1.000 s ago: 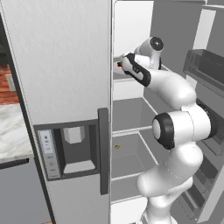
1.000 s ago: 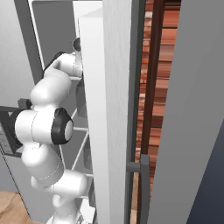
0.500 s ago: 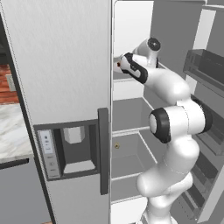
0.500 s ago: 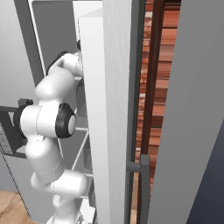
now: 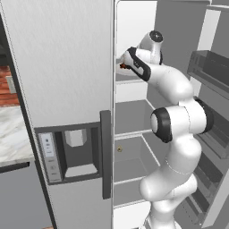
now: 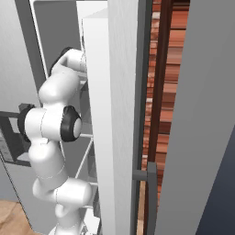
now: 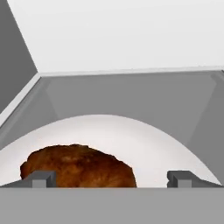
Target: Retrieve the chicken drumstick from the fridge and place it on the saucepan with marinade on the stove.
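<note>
In the left base view the fridge (image 5: 67, 89) stands with its right door open, and the arm reaches to an upper shelf inside, where the gripper (image 5: 124, 64) meets a speck of the reddish chicken drumstick (image 5: 122, 66). In the right base view the arm goes into the fridge (image 6: 114, 114) behind the open door's edge. In the hand view the chicken drumstick (image 7: 78, 166) lies on a white plate (image 7: 148, 144) on the fridge shelf, just beyond the gripper (image 7: 111, 179); the fingers (image 7: 39, 178) are spread wide, clasping nothing.
</note>
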